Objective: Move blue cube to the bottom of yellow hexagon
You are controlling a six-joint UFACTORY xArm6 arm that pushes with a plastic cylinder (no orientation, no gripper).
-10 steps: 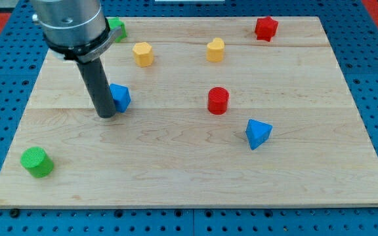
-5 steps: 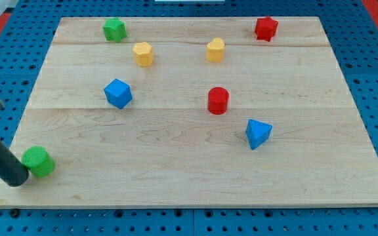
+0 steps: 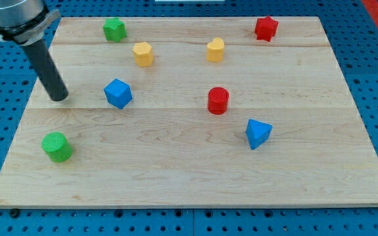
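The blue cube (image 3: 118, 93) sits on the wooden board (image 3: 176, 164), left of centre. The yellow hexagon (image 3: 143, 54) lies above it and slightly to the right, with a gap between them. My tip (image 3: 58, 98) rests on the board to the left of the blue cube, clearly apart from it, at about the same height in the view. The dark rod rises from the tip toward the view's top left.
A green cylinder (image 3: 58, 147) lies below my tip near the lower left. A green block (image 3: 115, 29) is at the top left. A yellow block (image 3: 215, 50), a red star-like block (image 3: 266, 28), a red cylinder (image 3: 218, 100) and a blue pyramid (image 3: 258, 134) lie to the right.
My tip swung from beside the blue cube down to the lower left corner, then back up left of the cube. The green cylinder shifted right and upward. The blue cube barely moved.
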